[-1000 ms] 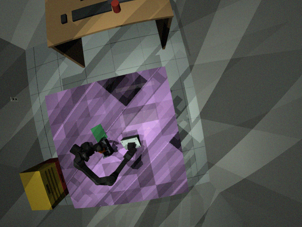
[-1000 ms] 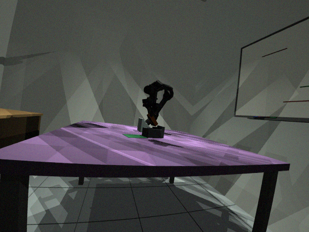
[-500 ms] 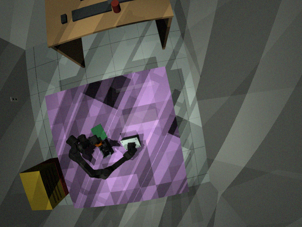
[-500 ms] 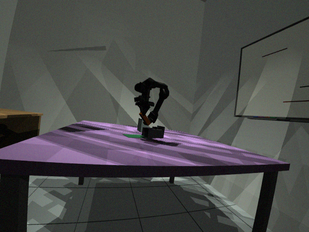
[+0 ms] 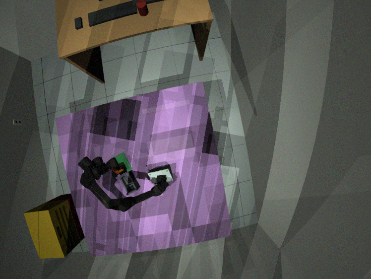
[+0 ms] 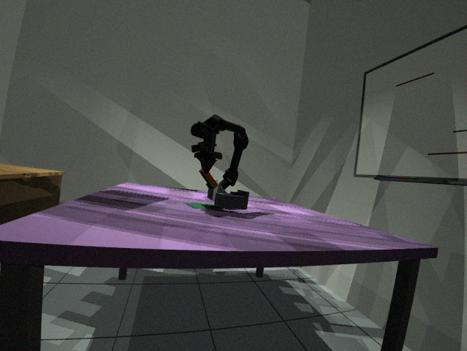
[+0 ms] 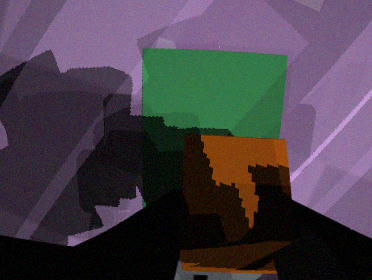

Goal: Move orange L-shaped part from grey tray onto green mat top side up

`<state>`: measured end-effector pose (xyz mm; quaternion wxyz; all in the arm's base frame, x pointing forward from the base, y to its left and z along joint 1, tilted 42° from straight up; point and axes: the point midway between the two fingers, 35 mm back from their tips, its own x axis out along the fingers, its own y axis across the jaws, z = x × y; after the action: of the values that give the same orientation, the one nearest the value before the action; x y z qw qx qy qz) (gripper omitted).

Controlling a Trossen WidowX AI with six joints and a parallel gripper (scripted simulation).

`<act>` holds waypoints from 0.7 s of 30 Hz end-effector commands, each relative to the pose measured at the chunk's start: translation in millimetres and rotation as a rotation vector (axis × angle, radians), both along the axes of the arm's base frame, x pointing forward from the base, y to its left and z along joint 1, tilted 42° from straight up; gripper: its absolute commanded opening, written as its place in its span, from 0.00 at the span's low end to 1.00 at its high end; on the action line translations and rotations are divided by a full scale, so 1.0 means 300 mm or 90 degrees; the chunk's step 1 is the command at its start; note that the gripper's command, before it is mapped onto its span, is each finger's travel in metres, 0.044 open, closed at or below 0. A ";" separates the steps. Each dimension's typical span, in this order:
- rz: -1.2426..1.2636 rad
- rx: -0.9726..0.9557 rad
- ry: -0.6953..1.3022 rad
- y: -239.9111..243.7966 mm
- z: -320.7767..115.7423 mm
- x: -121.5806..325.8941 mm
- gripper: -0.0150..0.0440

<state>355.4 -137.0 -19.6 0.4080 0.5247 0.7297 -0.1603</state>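
Observation:
The orange part (image 5: 119, 170) (image 6: 208, 178) (image 7: 270, 150) is off the tray and in my gripper (image 5: 115, 167) (image 6: 206, 170) (image 7: 226, 204), which is shut on it. In the exterior view the part hangs tilted, its lower end near the height of the tray's top. The green mat (image 5: 122, 158) (image 6: 193, 205) (image 7: 215, 90) lies flat on the table beside the tray, with nothing resting on it. In the wrist view the part overlaps the mat's near edge. The grey tray (image 5: 122, 180) (image 6: 231, 202) has an empty dark pocket. The fingers hide some of the part.
The arm's pale base plate (image 5: 154, 173) stands on the purple table (image 5: 176, 116) (image 6: 150, 233), on the tray's other side from the gripper. A yellow box (image 5: 44, 231) is beyond the table's edge. A wooden desk (image 5: 113, 30) with a red cup (image 5: 142, 8) is farther off.

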 end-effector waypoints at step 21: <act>0.004 0.001 0.000 0.052 -0.086 -0.009 0.25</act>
<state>353.2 -125.3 -42.5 0.4095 0.5205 0.7326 -0.1572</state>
